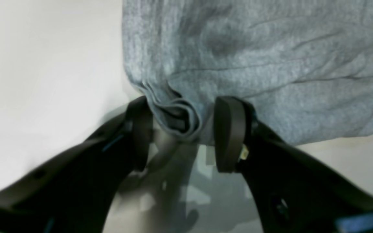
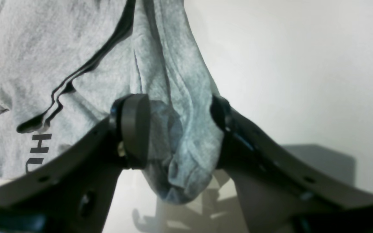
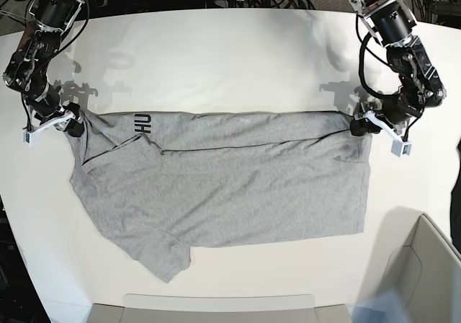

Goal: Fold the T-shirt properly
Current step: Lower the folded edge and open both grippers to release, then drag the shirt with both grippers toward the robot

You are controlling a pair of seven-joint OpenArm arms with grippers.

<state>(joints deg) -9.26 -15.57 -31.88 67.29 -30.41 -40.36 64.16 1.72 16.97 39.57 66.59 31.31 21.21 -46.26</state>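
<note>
The T-shirt lay mid-frame on the table; left gripper and right gripper stood spread around bunched top-edge corners; bare tabletop above.

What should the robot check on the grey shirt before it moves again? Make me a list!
1. Left gripper has let go: ok. Its jaws stand apart, with bunched cloth lying loose between them.
2. Right gripper is open: ok. Its jaws stand wide, though a thick fold fills the gap.
3. T-shirt all on the table: ok.
4. Top folded edge straight: ok. It runs evenly between the two grippers.
5. Cloth smooth: not ok. Wrinkles show near both top corners.
6. Sleeve tucked in: not ok. It sticks out at the bottom.
7. Cloth free of the pads: cannot tell.
</note>
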